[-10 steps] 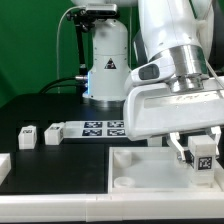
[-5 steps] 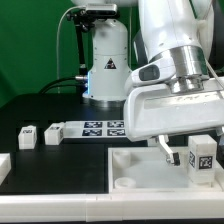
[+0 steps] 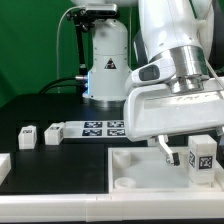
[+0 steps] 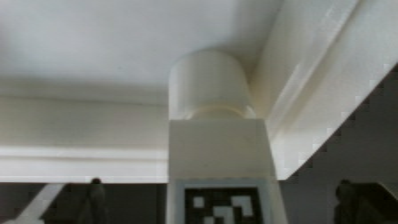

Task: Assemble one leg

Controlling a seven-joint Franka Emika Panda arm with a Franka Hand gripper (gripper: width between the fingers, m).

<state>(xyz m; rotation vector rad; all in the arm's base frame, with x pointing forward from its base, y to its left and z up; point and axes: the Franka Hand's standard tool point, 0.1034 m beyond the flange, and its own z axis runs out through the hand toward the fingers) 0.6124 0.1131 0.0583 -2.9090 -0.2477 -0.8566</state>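
The leg (image 3: 203, 155), a small white block with a black-and-white tag, stands upright in a near corner of the large white panel (image 3: 140, 168) at the exterior view's right. My gripper (image 3: 192, 150) is open around the leg. One finger (image 3: 165, 148) stands clearly apart from it; the other is mostly hidden at the frame's edge. In the wrist view the leg (image 4: 221, 140) fills the middle, its rounded end against the panel's corner (image 4: 107, 60). The dark fingertips (image 4: 89, 196) sit well off on either side of it.
Two more small white tagged legs (image 3: 27, 136) (image 3: 52, 132) lie on the black table at the exterior view's left. The marker board (image 3: 100, 127) lies behind the panel. A white part (image 3: 3, 165) shows at the far left edge. The robot base (image 3: 105, 60) stands behind.
One second ago the fingers were shut on the leg. They have since spread apart and let it go; the leg stands on its own. Nothing moved in the last half second.
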